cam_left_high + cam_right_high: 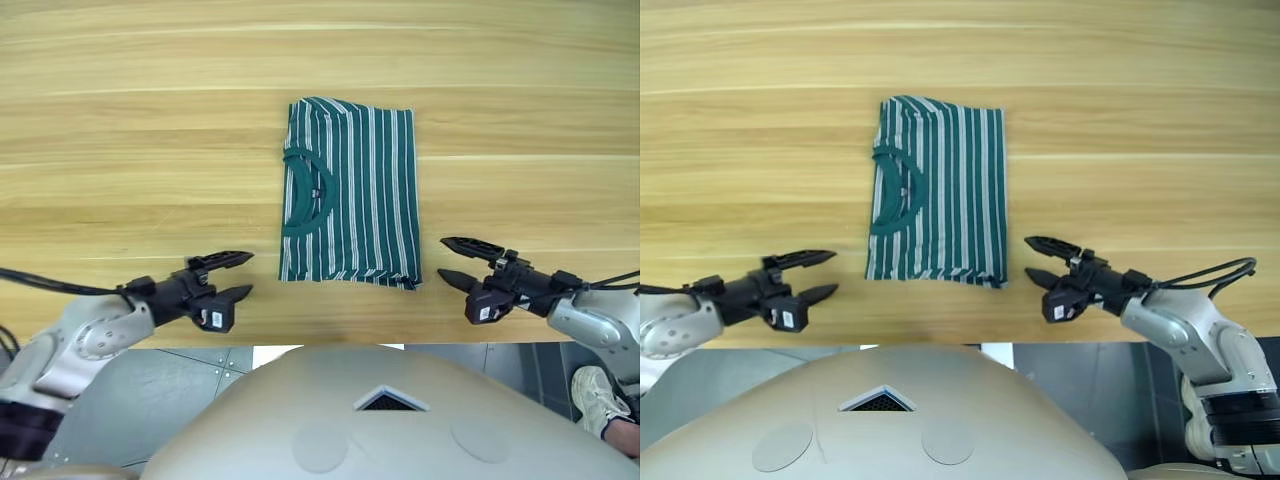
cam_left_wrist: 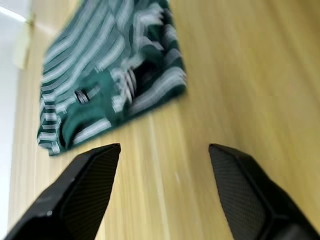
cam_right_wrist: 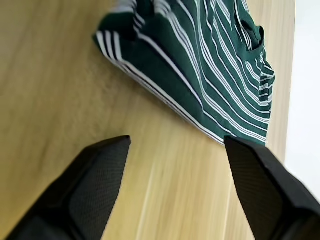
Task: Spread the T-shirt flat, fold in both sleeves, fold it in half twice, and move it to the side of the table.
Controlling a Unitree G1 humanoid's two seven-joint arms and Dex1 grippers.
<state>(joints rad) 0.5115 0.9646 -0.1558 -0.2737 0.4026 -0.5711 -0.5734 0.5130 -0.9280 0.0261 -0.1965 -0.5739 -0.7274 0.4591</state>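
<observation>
Pale wood-grain table [image 1: 120, 120] under even light, grey tiled floor [image 1: 200, 365] beyond its near edge.

**Soft striped cloth on a smooth wood-grain top**

The T-shirt [image 1: 350, 190] is soft, matt cloth, dark green with thin white stripes. Its collar band is plain green cloth, and the folded edges pucker slightly. The table [image 1: 150, 150] beneath the T-shirt has a light wood-grain surface with long straight streaks, smooth, with a faint satin sheen on the far side of the T-shirt. The left gripper [image 1: 250, 273], left of the T-shirt, and the right gripper [image 1: 441, 257], right of it, are black and matt. Close up, their fingers [image 2: 90, 185] seem finely grained rather than slick, though the left wrist view is blurred.
</observation>
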